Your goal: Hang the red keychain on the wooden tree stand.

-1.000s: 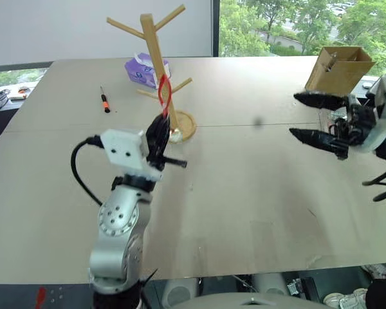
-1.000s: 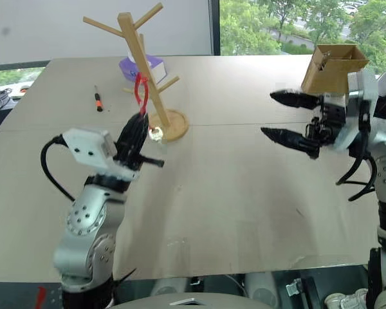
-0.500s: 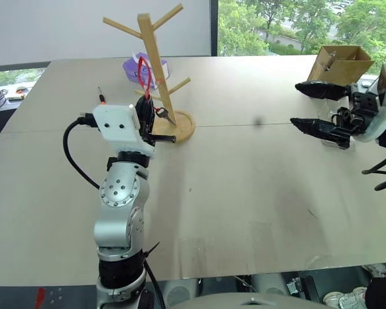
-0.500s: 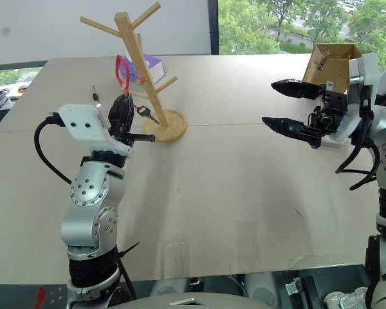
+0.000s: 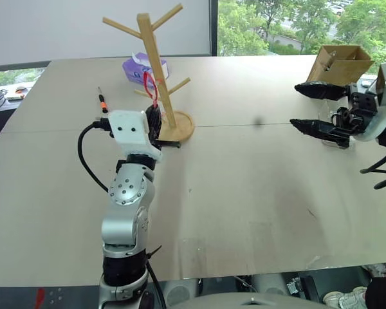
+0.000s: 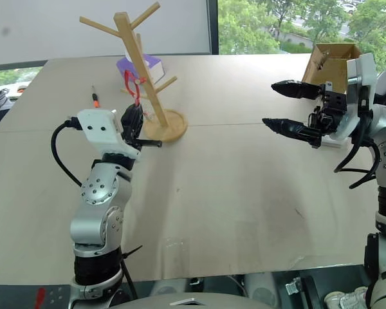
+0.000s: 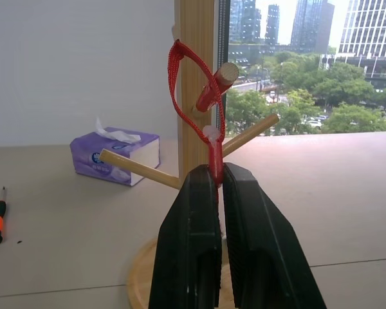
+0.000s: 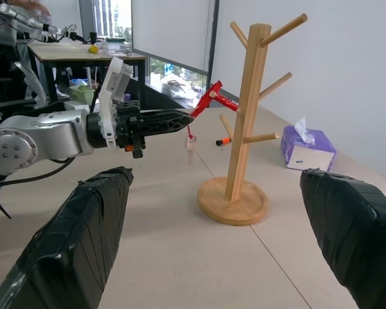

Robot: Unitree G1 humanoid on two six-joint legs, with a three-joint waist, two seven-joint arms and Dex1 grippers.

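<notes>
Orange-handled screwdriver (image 5: 104, 101) sits far left on the table (image 5: 244, 180), well apart from everything else. Next over, the left gripper (image 7: 217, 187) is raised up in front of the stand (image 5: 156, 71), fingers pinched tight on the lower end of the red keychain (image 7: 192, 96). In the left wrist view the cord loop runs up from between the fingers and is draped over the tip of one of the pegs, right beside the pole — so the loop is on the peg while the gripper's clamped on its tail. In the right wrist view the cord looks pulled taut from the gripper up to the stand, and something small and pale dangles below the fingertips. Can't make out the key itself.

Behind the stand there's a purple tissue box (image 5: 139, 69), just beside the pole from the head camera's angle. The stand's round base rests on the table near the seam running across it.

Big bare stretch of table in the middle, then over on the right the right gripper (image 5: 314, 108) hangs above the table edge, pointing toward the stand, jaws spread wide with nothing in them. Just behind it is a cardboard box (image 5: 339, 65).
</notes>
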